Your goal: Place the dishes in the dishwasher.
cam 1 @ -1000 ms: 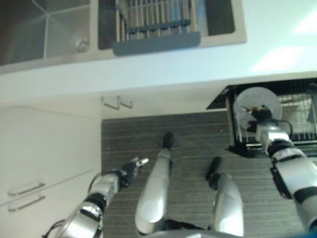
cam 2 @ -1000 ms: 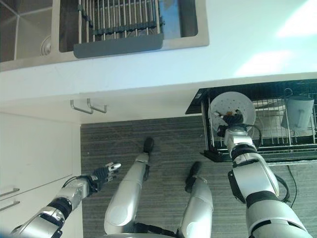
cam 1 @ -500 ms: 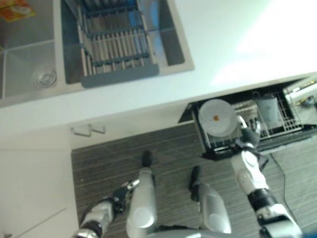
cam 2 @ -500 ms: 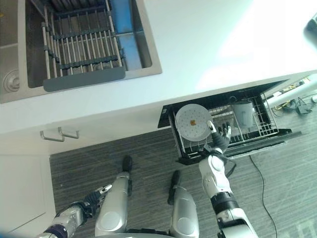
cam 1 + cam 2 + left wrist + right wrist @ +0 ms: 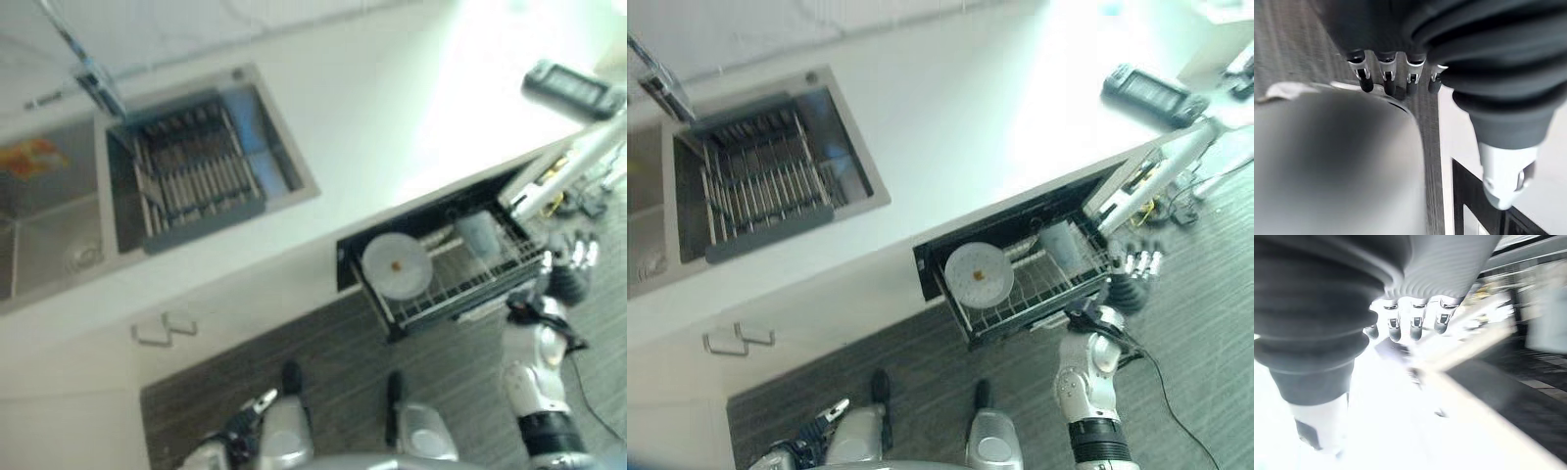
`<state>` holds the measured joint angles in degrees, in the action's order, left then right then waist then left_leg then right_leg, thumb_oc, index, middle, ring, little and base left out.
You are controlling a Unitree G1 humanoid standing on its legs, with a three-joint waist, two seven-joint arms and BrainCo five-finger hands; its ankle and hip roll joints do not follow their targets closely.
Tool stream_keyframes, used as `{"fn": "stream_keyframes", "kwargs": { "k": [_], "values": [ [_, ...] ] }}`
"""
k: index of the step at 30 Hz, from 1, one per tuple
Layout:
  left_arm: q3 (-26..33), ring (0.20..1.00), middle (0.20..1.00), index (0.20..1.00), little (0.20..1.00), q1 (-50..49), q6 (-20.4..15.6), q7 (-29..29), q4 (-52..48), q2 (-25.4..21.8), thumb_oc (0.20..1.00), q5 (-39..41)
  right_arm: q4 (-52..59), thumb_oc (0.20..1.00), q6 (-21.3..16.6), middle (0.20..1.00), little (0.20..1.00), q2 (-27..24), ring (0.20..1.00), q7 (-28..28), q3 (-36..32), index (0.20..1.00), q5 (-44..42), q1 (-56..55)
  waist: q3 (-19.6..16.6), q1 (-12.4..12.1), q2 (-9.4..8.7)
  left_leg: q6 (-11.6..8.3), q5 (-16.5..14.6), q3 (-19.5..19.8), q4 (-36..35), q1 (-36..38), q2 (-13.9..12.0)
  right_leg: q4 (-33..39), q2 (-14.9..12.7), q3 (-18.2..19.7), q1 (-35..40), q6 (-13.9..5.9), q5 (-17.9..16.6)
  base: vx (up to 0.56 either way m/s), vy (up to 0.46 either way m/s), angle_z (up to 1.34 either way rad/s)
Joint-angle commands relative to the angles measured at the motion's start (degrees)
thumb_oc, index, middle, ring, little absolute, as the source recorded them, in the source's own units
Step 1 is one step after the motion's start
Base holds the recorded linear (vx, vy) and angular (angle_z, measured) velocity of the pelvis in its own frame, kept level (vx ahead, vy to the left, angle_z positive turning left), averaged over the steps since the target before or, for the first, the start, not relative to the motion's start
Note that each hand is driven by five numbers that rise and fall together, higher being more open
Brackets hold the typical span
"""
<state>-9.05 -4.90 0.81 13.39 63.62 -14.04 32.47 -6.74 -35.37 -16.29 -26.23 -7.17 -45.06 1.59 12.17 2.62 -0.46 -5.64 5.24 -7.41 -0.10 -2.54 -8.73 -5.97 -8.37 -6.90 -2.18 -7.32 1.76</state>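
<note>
A: Left eye view?
B: White round plate point(image 5: 396, 265) with small brown speck in middle, standing in wire dishwasher rack point(image 5: 460, 279) pulled out under counter point(image 5: 392, 137). Pale cup point(image 5: 479, 233) in same rack, farther right. Right hand point(image 5: 571, 269) raised off rack's right end, fingers straight and spread, holding nothing, apart from plate. Left hand point(image 5: 245, 416) low by floor, well apart from rack.

A: Right eye view?
B: Same layout. Plate point(image 5: 979, 275) at rack's left end, cup point(image 5: 1061, 245) to its right. Right hand point(image 5: 1133, 279) just past rack's right corner, fingers up and fanned. Sink point(image 5: 759, 176) with dish grid upper left. Dark flat device point(image 5: 1150, 93) on counter, far right.

A: Left wrist view?
B: Left hand point(image 5: 1396, 73) over striped floor, fingers straight in a row, empty.

A: Right wrist view?
B: Right hand point(image 5: 1405, 318) with fingers extended, slightly apart, nothing between them. Background too blurred to tell.
</note>
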Motion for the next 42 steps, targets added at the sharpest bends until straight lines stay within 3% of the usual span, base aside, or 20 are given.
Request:
{"fn": "stream_keyframes", "kwargs": {
  "k": [1,4,6,8,10,15,20,21,22,25,28,32,38,39,42],
  "values": [
    [-0.78,1.000,1.000,1.000,1.000,1.20,-0.21,1.76,-0.63,0.20,1.000,-1.51,3.62,1.000,-6.14,1.000,1.000,-3.10,1.000,-5.07,-4.09,1.000,4.35,1.56,2.23,0.43,-0.83,0.70,-5.12,-1.37,5.62,-1.48,-1.36,-3.31,0.69,-1.59,-0.38,2.67,2.82,0.24,0.014,-0.10],
    [-0.52,1.000,1.000,1.000,1.000,0.74,0.02,3.35,0.80,0.15,1.000,-1.44,-3.41,1.000,-6.91,1.000,1.000,-4.40,1.000,-12.31,-12.27,1.000,1.74,-0.34,0.11,1.60,-0.27,0.50,-5.71,-2.64,4.68,1.39,-1.66,-1.89,0.72,-1.58,1.82,2.34,2.67,0.16,-0.010,-0.17],
    [-1.12,1.000,1.000,1.000,1.000,1.10,0.40,3.85,1.35,-0.27,1.000,-2.81,-8.33,1.000,-8.27,1.000,1.000,-4.16,1.000,-9.98,-17.31,1.000,-5.87,-1.61,-0.14,1.89,0.15,0.34,-5.96,-2.83,4.96,1.96,-1.75,-1.98,0.58,-2.14,2.44,2.32,2.63,0.11,-0.040,-0.09],
    [-2.22,1.000,1.000,1.000,1.000,1.46,0.71,3.93,1.74,-0.75,1.000,-3.99,-11.15,1.000,-8.23,1.000,1.000,-3.92,1.000,-8.33,-19.44,1.000,-8.10,-2.23,0.28,2.07,0.64,0.22,-6.20,-2.36,5.97,1.78,-1.56,-2.85,0.36,-2.56,2.64,2.48,3.03,0.07,-0.028,-0.03],
    [-3.03,1.000,1.000,1.000,1.000,1.87,1.49,3.94,1.81,-1.33,1.000,-3.30,-13.69,1.000,-6.58,1.000,1.000,-4.08,1.000,-9.22,-20.12,1.000,-11.42,-1.90,0.82,2.27,1.67,0.12,-6.10,-1.87,6.50,1.70,-1.26,-3.97,-0.06,-3.00,2.48,2.58,3.41,0.06,0.033,-0.02],
    [-4.96,1.000,1.000,1.000,1.000,3.23,4.04,3.19,0.45,-2.33,1.000,-3.92,-19.91,1.000,-5.53,1.000,1.000,-3.23,1.000,-3.90,-17.83,1.000,-19.10,0.05,2.83,1.11,3.05,0.67,-6.63,0.16,9.74,-1.00,0.28,-8.04,-1.48,-3.77,0.32,3.10,4.44,-0.01,0.023,0.11],
    [-8.36,1.000,1.000,1.000,1.000,7.20,4.57,3.86,-2.78,-3.61,1.000,-3.69,-30.49,1.000,0.79,1.000,1.000,-1.60,1.000,5.01,-8.47,1.000,-23.50,5.47,8.00,-0.58,3.59,1.28,-7.09,2.57,16.31,-8.16,1.15,-14.89,-2.87,-4.01,-5.98,4.21,5.20,-0.21,-0.008,0.23],
    [-13.02,1.000,1.000,1.000,1.000,9.16,2.08,4.04,-4.74,-4.96,1.000,-11.02,-35.72,1.000,8.77,1.000,1.000,-2.21,1.000,10.35,-3.00,1.000,-27.14,9.81,10.25,-1.52,3.92,1.61,-7.36,3.19,18.41,-10.81,1.57,-17.42,-3.21,-3.62,-8.67,4.48,5.54,-0.25,-0.001,0.14],
    [-14.71,1.000,1.000,1.000,1.000,10.59,1.75,3.50,-5.01,-5.59,1.000,-11.17,-38.40,1.000,10.75,1.000,1.000,-2.73,1.000,12.58,-1.82,1.000,-29.49,11.81,11.14,-1.77,4.08,1.82,-7.36,3.37,19.38,-12.38,1.66,-18.70,-3.19,-3.44,-10.35,4.53,5.58,-0.25,-0.002,0.03],
    [-16.25,1.000,1.000,1.000,1.000,14.69,2.58,2.47,-5.34,-6.75,1.000,-6.91,-43.85,1.000,13.09,1.000,1.000,-3.35,1.000,18.09,-0.24,1.000,-32.89,15.97,12.80,-2.48,4.43,2.53,-7.72,3.97,21.95,-15.64,2.20,-22.40,-3.22,-2.96,-14.00,4.60,6.08,-0.13,-0.023,0.00],
    [-16.36,1.000,1.000,1.000,1.000,19.05,4.64,1.10,-8.78,-7.83,1.000,-3.41,-44.62,1.000,14.37,1.000,1.000,-4.44,1.000,18.01,2.73,1.000,-29.59,23.74,14.69,-3.66,5.20,3.28,-8.27,4.90,24.72,-20.16,3.53,-26.90,-3.58,-2.61,-19.21,4.54,6.69,-0.16,0.000,0.05],
    [-16.76,1.000,1.000,1.000,1.000,19.12,5.04,2.59,-10.68,-9.59,1.000,-4.27,-44.11,1.000,22.09,1.000,1.000,-8.64,1.000,22.06,5.79,1.000,-26.69,30.66,16.04,-5.41,5.60,3.86,-8.57,5.49,25.86,-22.98,4.49,-30.04,-4.14,-2.20,-23.10,4.16,7.24,-0.07,-0.005,0.08],
    [-16.33,1.000,1.000,1.000,1.000,16.33,4.28,4.27,-8.82,-10.65,1.000,-5.38,-36.85,1.000,25.12,1.000,1.000,-14.77,1.000,24.13,10.21,1.000,-16.70,38.64,16.80,-6.98,4.88,4.01,-9.90,6.09,25.69,-23.75,4.94,-29.53,-3.48,-0.92,-24.54,3.46,7.99,0.05,0.033,0.09],
    [-16.00,1.000,1.000,1.000,1.000,16.10,4.04,4.49,-8.23,-10.73,1.000,-5.42,-36.55,1.000,25.93,1.000,1.000,-16.20,1.000,23.25,10.68,1.000,-15.74,40.67,16.99,-7.34,4.78,4.34,-8.40,5.97,25.22,-24.40,4.76,-28.53,-3.26,-1.09,-25.14,3.83,6.35,-0.02,0.046,0.03],
    [-14.88,1.000,1.000,1.000,1.000,15.66,3.43,5.20,-6.50,-11.14,1.000,-5.14,-36.46,1.000,27.35,1.000,1.000,-19.30,1.000,22.13,12.31,1.000,-12.02,45.88,17.16,-8.28,3.66,4.43,-8.15,6.75,24.50,-24.82,4.93,-25.19,-2.28,-0.53,-25.04,3.44,4.65,0.05,0.018,0.00]
  ]
}}
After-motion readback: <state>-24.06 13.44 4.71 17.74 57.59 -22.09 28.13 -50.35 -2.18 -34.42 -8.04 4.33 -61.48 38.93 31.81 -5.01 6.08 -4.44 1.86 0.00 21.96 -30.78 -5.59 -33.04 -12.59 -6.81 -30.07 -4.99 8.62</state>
